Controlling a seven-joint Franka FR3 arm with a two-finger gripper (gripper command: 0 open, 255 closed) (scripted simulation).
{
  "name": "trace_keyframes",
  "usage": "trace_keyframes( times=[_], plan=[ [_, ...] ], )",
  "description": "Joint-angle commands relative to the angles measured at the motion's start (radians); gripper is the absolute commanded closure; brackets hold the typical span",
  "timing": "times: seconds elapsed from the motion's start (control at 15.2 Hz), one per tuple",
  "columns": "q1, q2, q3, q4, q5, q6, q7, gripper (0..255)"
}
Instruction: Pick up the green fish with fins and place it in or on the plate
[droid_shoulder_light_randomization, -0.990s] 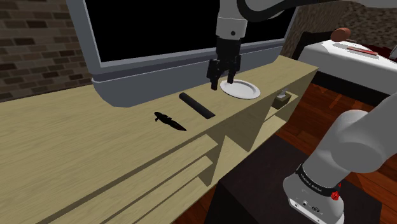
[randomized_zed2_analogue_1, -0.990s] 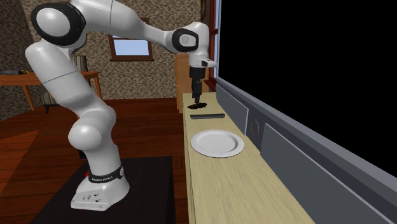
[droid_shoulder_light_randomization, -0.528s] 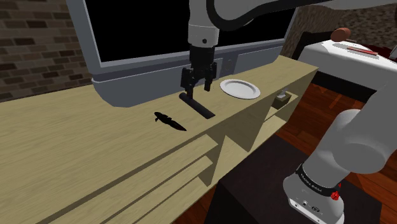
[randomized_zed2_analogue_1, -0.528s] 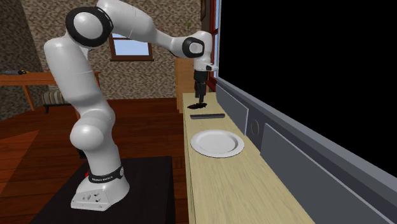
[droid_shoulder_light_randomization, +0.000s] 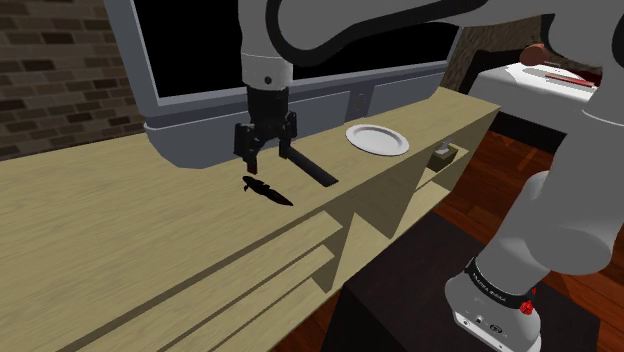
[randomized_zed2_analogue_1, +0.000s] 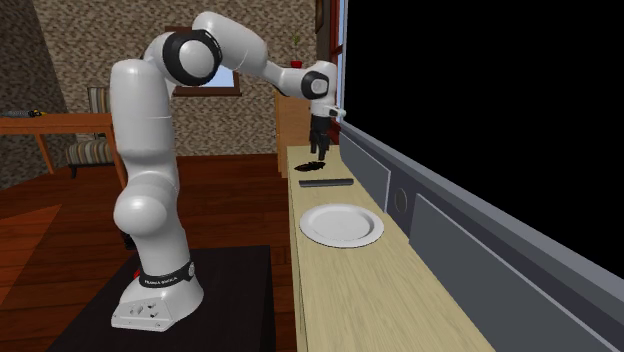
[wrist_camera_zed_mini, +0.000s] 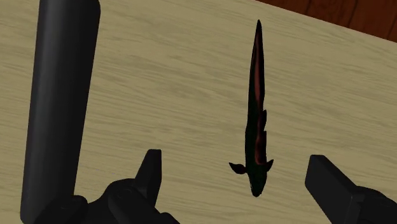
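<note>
Two fingers of the gripper (droid_shoulder_light_randomization: 267, 158) stand spread, empty, hovering just above the dark fish (droid_shoulder_light_randomization: 267, 190). It lies flat toward the cabinet top's (droid_shoulder_light_randomization: 120, 230) front edge, with a black bar (droid_shoulder_light_randomization: 310, 166) and then the plate (droid_shoulder_light_randomization: 377, 139) further right. Its long axis runs back to front, head toward the back edge, thin tail toward the front. This looks like the approach. Next comes a straight descent and a pinch across the narrow body.

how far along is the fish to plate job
Nothing finished yet. The open gripper hovers above the dark fish, which lies on the wooden top, not gripped. Left: lower, grasp, carry to the white plate, release.
</note>
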Motion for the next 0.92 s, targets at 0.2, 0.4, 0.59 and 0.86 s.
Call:
trace_keyframes(
  times=[0.2,0.4,0.59,0.86],
  plan=[
    [0.028,0.076,0.016,0.046,-0.024,0.029,0.026,0],
    [0.030,0.083,0.016,0.014,-0.026,0.068,0.028,0],
    [0.031,0.087,0.016,-0.002,-0.028,0.088,0.029,0],
    [0.031,0.087,0.016,-0.002,-0.028,0.088,0.029,0]
  ],
)
